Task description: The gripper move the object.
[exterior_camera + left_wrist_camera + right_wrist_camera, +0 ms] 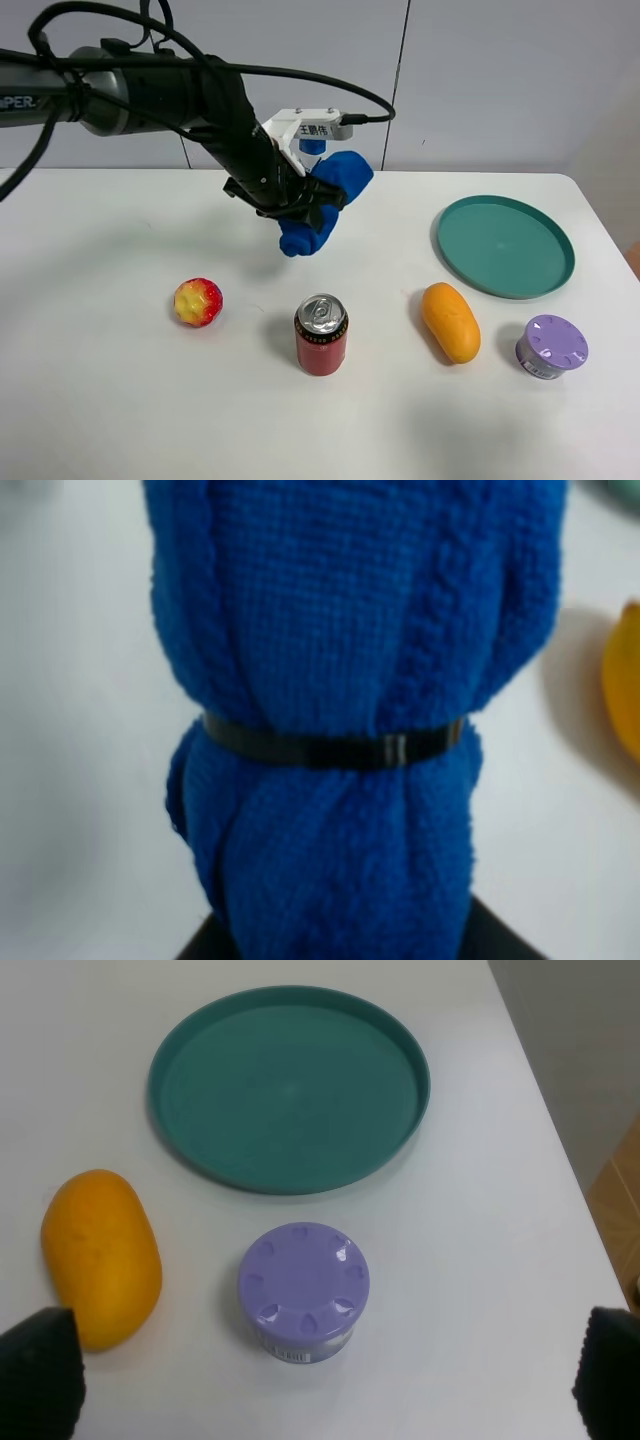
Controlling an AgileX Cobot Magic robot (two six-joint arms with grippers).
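My left gripper (pixel 312 207) is shut on the bright-blue rolled cloth (pixel 347 175) and holds it above the table, behind the soda can. One lump sticks up to the right of the jaws and the other hangs below. In the left wrist view the cloth (pixel 340 660) fills the frame, with a black band (pixel 330 748) round its middle; the black jaws show only at the bottom edge. My right gripper (pixel 325 1385) is open and empty; its black fingertips (pixel 40 1370) stand wide apart above the table's right end. It is out of the exterior high view.
On the white table stand a red soda can (pixel 321 334), a red-and-yellow ball (pixel 198 301), an orange oval fruit (pixel 450 321), a purple-lidded tub (pixel 551 346) and a teal plate (pixel 505 245). The table's right edge is near the tub.
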